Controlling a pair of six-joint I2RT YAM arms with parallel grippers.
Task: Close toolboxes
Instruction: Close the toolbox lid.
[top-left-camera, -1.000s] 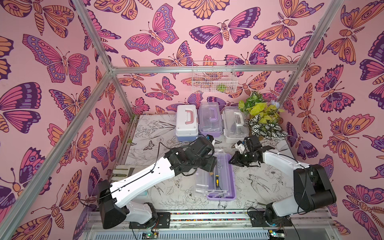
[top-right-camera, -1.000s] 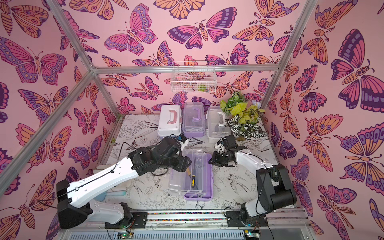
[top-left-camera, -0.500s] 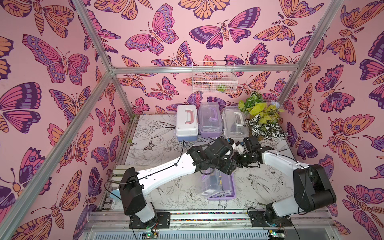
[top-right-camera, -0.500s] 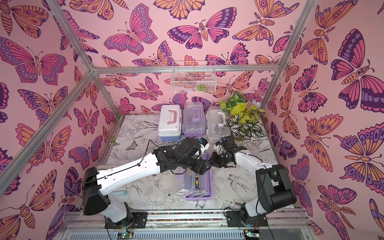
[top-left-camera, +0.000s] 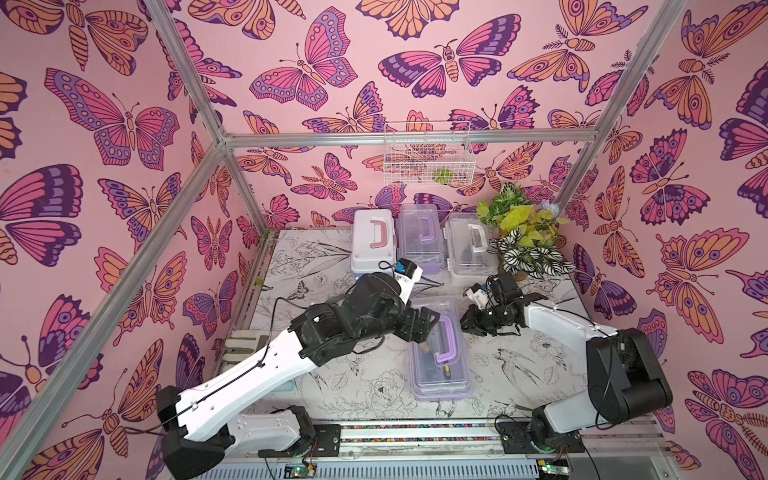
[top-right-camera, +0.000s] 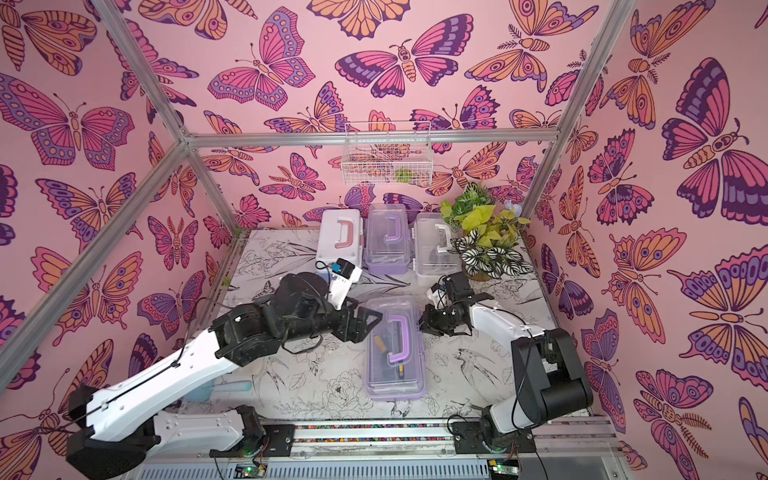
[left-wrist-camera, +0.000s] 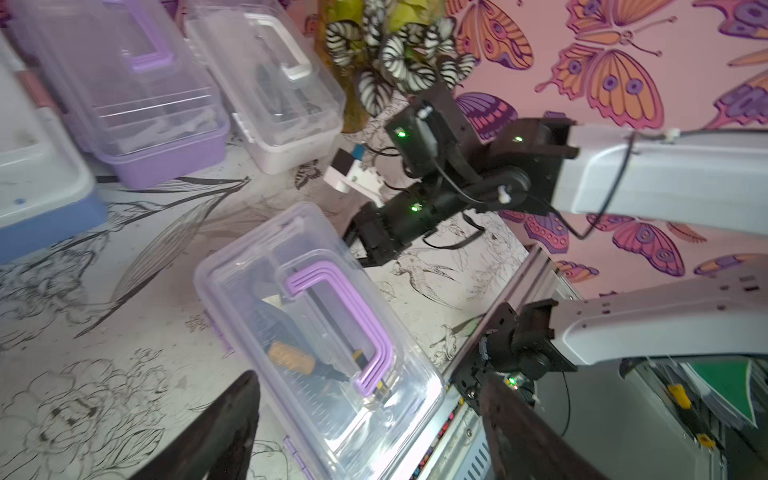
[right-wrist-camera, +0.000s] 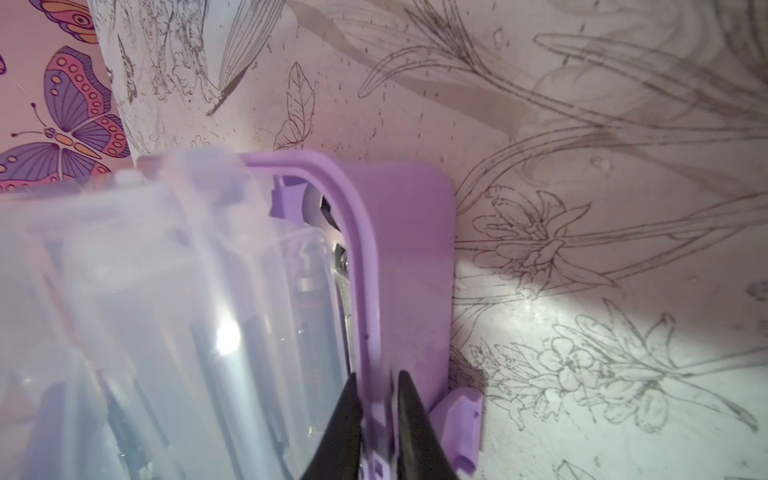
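Last open box is closing: the near lilac toolbox (top-left-camera: 440, 374) lid is now lying down. Your left gripper (top-right-camera: 370, 328) is spreading wide, empty; your right gripper (right-wrist-camera: 378, 376) is pinching the rim.

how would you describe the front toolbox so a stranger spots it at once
On the flower-printed table, three toolboxes line the back wall. The lilac toolbox with a clear lid lies in front of them. Unlike its lilac twin, it sits alone, outside the row.

Front lilac toolbox (top-left-camera: 440, 353) upright, seemingly closed.
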